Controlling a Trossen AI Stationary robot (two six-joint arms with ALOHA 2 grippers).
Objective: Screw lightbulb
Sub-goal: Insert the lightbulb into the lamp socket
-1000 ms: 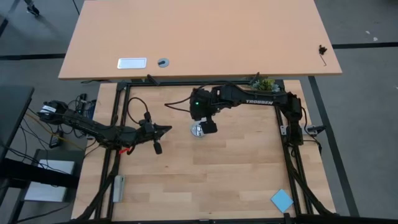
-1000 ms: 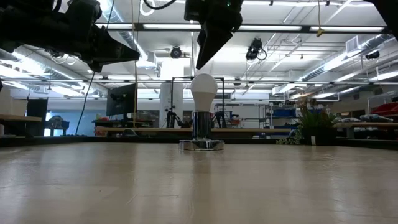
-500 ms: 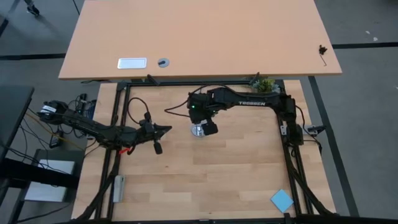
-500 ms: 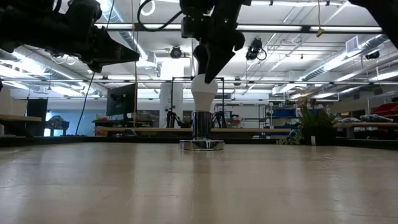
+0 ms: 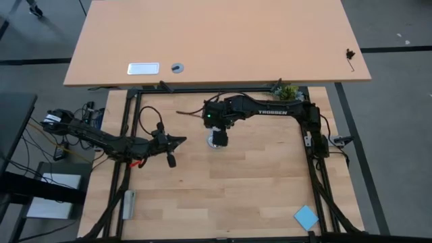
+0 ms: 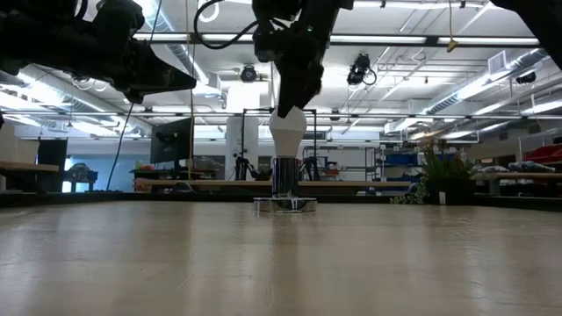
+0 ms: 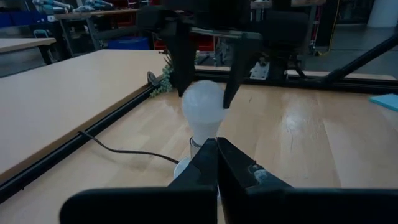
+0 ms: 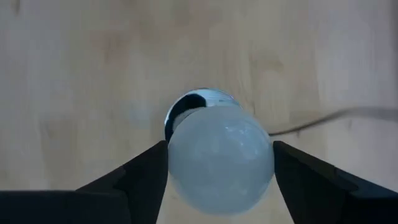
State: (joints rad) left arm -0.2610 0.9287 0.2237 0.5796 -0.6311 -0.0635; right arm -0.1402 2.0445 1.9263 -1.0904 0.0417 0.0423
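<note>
Workshop clutter and ceiling strip lights fill the background past the pale wooden table (image 5: 256, 175). So here's where things sit: the small white pear-shaped lightbulb (image 6: 287, 130) is already standing upright with its narrow end down in the round shiny silver socket base (image 6: 284, 204), so the placing part looks done. What's left, I'd guess, is the actual twisting, and I can't tell how far in the thread is.

Right gripper (image 8: 221, 163) comes straight down over the bulb, with a dark finger (image 8: 140, 171) on each side of the glass, right up against the widest part. Looks clamped on, or about to be; it's too close to call.

Left gripper (image 7: 217, 158) hangs in the air off to the side, pointed at the bulb, fingers pressed together, holding nothing.
</note>
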